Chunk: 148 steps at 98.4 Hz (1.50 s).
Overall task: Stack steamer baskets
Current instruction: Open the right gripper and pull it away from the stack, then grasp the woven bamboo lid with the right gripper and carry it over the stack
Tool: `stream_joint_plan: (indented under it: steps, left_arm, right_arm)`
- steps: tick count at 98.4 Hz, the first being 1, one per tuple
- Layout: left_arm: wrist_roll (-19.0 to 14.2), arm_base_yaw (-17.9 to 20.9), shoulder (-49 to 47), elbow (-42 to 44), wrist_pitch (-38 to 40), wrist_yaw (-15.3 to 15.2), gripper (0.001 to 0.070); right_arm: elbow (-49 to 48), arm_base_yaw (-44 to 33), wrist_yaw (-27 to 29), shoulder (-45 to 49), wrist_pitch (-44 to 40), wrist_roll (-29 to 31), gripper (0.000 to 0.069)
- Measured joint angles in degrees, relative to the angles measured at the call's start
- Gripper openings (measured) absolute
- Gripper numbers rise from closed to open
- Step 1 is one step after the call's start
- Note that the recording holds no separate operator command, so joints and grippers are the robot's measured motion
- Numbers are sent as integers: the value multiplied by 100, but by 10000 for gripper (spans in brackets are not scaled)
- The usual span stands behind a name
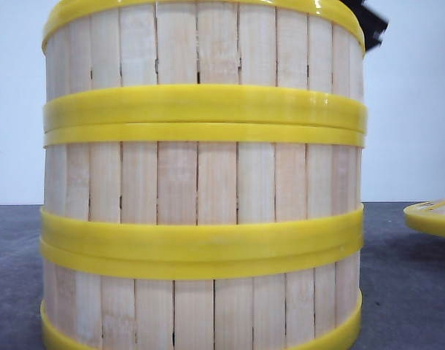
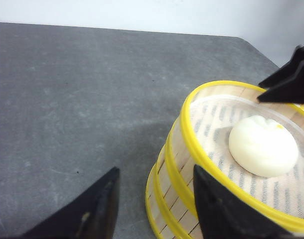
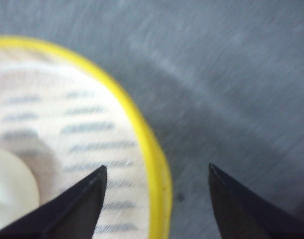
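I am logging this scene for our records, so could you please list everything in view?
steamer baskets: three, pale bamboo slats with yellow rims, stacked on the table close to the front camera.
bun: one, white, lying in the top basket.
lid: one, yellow rim, on the table right of the stack.
table: one, dark grey, under everything.
left gripper: black fingers, open, beside the stack's wall.
right gripper: black fingers, open, straddling the top basket's rim.
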Motion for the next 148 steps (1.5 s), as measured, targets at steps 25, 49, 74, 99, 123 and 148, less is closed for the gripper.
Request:
stream_joint_plan:
  steps: [25, 49, 74, 99, 123, 148]
  left_arm:
    - [0, 0, 0, 0, 0, 2, 275]
    - [2, 0, 0, 0, 11, 0, 275]
    - [4, 0, 0, 0, 74, 0, 275]
    - [7, 0, 0, 0, 74, 0, 275]
    - [11, 0, 0, 0, 72, 0, 275]
    - [13, 0, 0, 0, 70, 0, 275]
  right_arm:
    - [11, -321, 1436, -1043, 98, 267, 399]
    - [13, -1316, 1921, -1086, -861, 350, 399]
    - [2, -2448, 1574, -566, -1130, 343, 399]
    - [-221, -3117, 1058, -74, -1126, 345, 399]
    - [-938, -3576, 719, 658, -643, 348, 273]
    - [-938, -3578, 717, 826, -774, 348, 184]
